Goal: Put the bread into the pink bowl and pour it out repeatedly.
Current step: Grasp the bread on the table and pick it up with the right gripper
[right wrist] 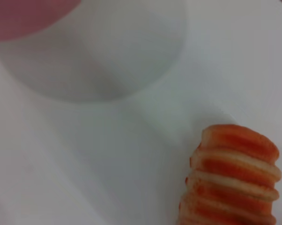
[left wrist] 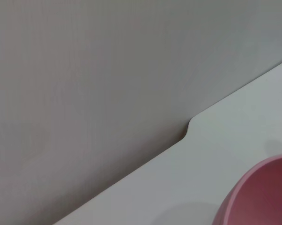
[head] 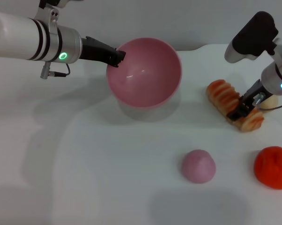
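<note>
From the head camera, the elongated ridged toy bread (head: pixel 234 106), striped orange and cream, lies flat on the white table (head: pixel 108 164) at about three o'clock. The right hand (head: pixel 244 108) is low over it, its dark fingers open above the loaf near its nearer end. A small beige lump (head: pixel 271 100) peeks out just behind that hand. The round, glossy pink plastic bowl (head: pixel 144 72) sits at about twelve o'clock, tipped so its smooth hollow faces the camera, with nothing in it. The left hand (head: pixel 116 57) grasps the bowl's rim at the bowl's own ten o'clock, one black finger over the edge. A small matte pink dome (head: pixel 198 166) rests at five o'clock, and a rough red-orange lump (head: pixel 273 167) lies at four o'clock by the frame edge; both are well apart from the loaf.

The left wrist camera shows a curved slice of the pink bowl (left wrist: pixel 260 197), the table's pale edge (left wrist: pixel 188 136) and a grey wall (left wrist: pixel 94 70).

The right wrist camera shows the bread's (right wrist: pixel 234 178) ridged orange-and-cream end on the table, with the bowl's pink (right wrist: pixel 24 16) blurred and well apart from it.
</note>
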Robot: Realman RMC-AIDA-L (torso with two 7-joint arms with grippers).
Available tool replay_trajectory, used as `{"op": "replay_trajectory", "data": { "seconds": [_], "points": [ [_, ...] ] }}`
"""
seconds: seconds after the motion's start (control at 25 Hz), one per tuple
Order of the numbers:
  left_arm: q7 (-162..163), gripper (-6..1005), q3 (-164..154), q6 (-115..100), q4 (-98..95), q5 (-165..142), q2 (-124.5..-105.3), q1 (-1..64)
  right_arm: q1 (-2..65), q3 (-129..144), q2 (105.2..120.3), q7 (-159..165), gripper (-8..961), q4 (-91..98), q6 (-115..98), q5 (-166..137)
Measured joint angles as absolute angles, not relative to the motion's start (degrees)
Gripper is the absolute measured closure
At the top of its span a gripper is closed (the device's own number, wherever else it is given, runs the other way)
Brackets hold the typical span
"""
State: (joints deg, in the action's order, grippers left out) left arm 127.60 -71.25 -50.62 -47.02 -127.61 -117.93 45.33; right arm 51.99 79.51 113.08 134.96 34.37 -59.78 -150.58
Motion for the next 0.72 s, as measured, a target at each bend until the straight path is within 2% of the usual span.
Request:
{"op": "replay_trajectory", "data": {
  "seconds": [0.12,0.32,0.72],
  "points": [
    [127.72,953,-71.27,-50.47,-47.02,-127.61,-117.93,45.31,50.50,79.47,113.63,134.97,281,36.50,-58.43,-151.75],
    [127.78,952,-71.27,-50.39,-47.02,-127.66,-117.93,45.28,48.48,79.14,113.95,134.97,432,39.75,-57.67,-152.02],
    [127.79,952,-71.27,-50.18,-47.02,-127.78,-117.93,45.11,48.33,78.12,114.00,135.00,521,40.03,-57.62,-152.02]
  ]
}}
